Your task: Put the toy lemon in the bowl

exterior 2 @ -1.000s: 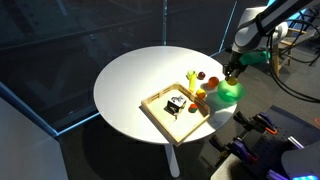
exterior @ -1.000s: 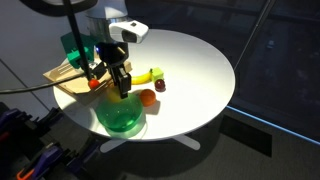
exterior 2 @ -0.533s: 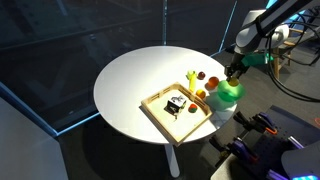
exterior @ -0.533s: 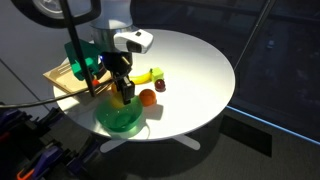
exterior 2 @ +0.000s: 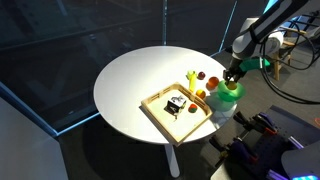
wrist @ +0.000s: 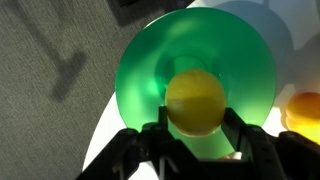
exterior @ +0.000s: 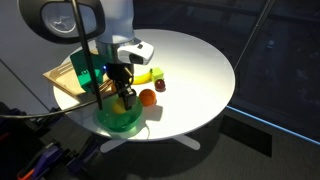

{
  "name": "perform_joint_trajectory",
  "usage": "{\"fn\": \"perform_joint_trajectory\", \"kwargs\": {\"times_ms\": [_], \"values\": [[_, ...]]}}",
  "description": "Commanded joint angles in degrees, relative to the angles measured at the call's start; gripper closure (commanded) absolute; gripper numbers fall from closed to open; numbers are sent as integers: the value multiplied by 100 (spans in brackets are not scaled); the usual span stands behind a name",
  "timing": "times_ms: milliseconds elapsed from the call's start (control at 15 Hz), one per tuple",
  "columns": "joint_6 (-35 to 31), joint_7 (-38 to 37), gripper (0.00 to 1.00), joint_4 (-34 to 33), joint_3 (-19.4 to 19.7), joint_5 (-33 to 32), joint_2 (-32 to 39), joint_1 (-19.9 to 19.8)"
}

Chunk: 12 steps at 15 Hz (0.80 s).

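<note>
Claw [wrist: 195,131] grips the toy lemon [wrist: 194,98] — directly above the bowl [wrist: 138,76] at the table's [exterior: 200,70] edge.

Wooden tray [exterior 2: 188,126], banana [exterior: 148,75], orange ball [exterior: 148,97]

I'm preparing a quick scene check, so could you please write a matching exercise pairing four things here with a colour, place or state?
1 toy lemon
2 bowl
3 orange ball
4 wooden tray

a on the table beside the bowl
b light brown, flat
c held between the fingers
d green, below the lemon

Pairs: 1-c, 2-d, 3-a, 4-b
</note>
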<state>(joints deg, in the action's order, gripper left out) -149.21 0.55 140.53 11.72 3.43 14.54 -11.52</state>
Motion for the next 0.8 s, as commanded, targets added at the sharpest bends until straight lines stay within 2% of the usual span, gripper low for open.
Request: {"fn": "perform_joint_trajectory", "kwargs": {"times_ms": [0, 67, 133, 200, 267, 467, 733], "values": [[-54, 164, 68, -155, -94, 132, 207, -105], [-68, 141, 68, -170, -92, 111, 247, -97], [-76, 118, 57, -189, -90, 91, 281, -88], [-81, 101, 18, -206, -87, 75, 315, -80], [-81, 82, 18, -226, -83, 52, 343, -70], [-79, 75, 1, -263, -89, 44, 388, -66], [-105, 64, 0, -276, -96, 24, 391, -51]]}}
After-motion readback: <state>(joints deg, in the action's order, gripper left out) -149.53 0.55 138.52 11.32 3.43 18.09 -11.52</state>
